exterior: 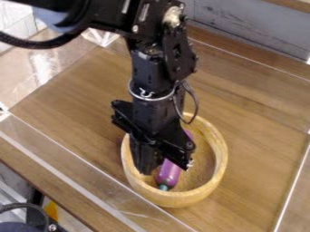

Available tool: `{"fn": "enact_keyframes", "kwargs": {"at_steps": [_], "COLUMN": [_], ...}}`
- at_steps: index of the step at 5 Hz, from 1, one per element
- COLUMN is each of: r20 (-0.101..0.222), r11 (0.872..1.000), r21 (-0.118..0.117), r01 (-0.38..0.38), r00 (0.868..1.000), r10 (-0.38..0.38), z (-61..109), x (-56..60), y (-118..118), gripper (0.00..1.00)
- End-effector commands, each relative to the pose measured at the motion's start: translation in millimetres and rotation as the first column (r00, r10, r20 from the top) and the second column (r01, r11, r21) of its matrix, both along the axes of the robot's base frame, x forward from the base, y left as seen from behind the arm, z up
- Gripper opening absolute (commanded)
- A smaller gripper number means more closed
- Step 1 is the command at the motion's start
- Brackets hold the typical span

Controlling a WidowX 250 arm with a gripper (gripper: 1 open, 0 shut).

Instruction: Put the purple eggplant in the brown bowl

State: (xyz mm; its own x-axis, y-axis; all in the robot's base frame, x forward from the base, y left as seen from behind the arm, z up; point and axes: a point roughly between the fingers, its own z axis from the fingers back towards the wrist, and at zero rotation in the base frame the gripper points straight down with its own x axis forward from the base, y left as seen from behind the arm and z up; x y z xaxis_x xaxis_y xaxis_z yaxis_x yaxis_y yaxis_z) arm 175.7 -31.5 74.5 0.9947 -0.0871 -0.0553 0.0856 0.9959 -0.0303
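The brown bowl (208, 186) sits on the wooden table, round and light brown with a thick rim. My black gripper (166, 167) points straight down into it, beside the purple eggplant (169, 174). The eggplant shows purple just below the fingers, with a bit of green at its lower end near the bowl's floor. It lies loose in the bowl. The arm hides the bowl's far left rim.
The wooden table (72, 100) has a raised clear wall along the front and left edges (61, 172). A pale wall and ledge run behind at the top right (260, 27). A dark object sits at the lower left corner (24, 217).
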Motion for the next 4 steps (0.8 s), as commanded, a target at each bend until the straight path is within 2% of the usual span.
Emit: {"fn": "enact_keyframes", "kwargs": {"at_steps": [1,4], "r20": [0.038,0.033], "r11": [1.000,1.000], "r21": [-0.002,0.020], "r01": [-0.010,-0.015], "r00": [0.999,0.999], "r10": [0.010,0.014], "z": [9.6,13.7], "x": [10.3,13.1], "y": [1.2,8.1], "gripper": [1.00,1.00]}}
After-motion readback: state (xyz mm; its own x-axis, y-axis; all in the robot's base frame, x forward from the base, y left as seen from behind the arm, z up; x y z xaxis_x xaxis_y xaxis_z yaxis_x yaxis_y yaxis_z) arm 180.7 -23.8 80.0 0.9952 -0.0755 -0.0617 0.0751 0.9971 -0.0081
